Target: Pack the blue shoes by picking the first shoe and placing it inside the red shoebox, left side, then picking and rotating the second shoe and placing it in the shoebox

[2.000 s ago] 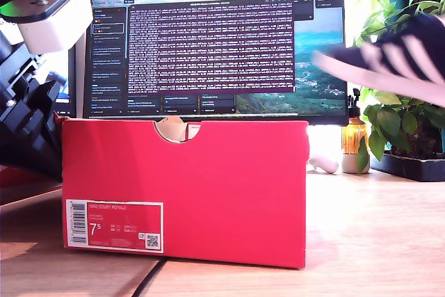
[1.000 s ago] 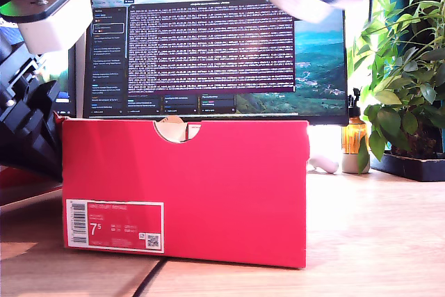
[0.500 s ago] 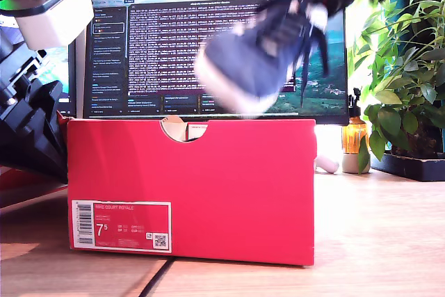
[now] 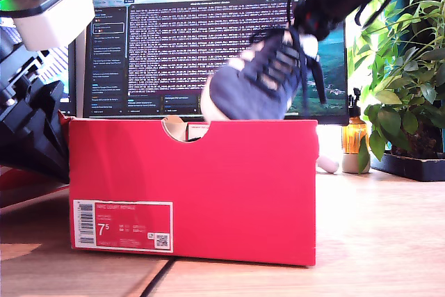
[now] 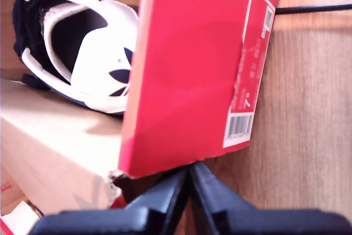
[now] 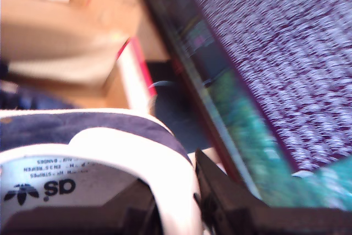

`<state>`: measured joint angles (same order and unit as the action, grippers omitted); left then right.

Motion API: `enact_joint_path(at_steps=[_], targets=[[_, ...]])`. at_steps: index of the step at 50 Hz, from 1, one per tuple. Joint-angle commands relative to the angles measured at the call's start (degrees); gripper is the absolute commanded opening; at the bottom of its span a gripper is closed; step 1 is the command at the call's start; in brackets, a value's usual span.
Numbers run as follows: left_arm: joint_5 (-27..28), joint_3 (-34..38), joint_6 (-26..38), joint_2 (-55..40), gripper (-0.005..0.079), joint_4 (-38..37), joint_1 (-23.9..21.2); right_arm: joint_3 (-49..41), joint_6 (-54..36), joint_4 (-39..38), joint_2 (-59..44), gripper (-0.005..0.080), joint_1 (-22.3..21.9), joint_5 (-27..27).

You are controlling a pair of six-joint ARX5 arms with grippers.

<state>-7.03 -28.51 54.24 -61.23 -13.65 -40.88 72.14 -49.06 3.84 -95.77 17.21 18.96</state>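
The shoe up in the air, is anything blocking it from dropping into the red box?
Nothing visible blocks it. My second claw holds the shoe above the open red box; the other shoe already lies inside.

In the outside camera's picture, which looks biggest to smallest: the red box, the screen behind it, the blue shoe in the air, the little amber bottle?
1. Screen, though the red box is nearer, so it's close.
2. Red box.
3. Blue shoe.
4. Amber bottle.

Matt red shoebox (image 4: 208,186), seemingly cardboard
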Motion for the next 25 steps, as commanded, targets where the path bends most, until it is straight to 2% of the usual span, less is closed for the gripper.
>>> enact_joint_path(at_steps=[1, 15, 25], targets=[[0.6, -0.6, 0.3, -0.3, -0.0018, 1.3, -0.4, 1.6, -1.4, -0.7, 0.2, -0.0012, 1.2, 1.0], [0.6, -0.6, 0.2, -0.3, -0.0018, 1.3, -0.4, 1.6, -8.8, 6.1, -3.1, -0.0012, 4.3, 1.2], [0.6, -0.6, 0.2, -0.3, -0.0018, 1.2, -0.4, 1.6, -11.5, 9.4, -6.2, -0.0012, 6.1, -4.6]])
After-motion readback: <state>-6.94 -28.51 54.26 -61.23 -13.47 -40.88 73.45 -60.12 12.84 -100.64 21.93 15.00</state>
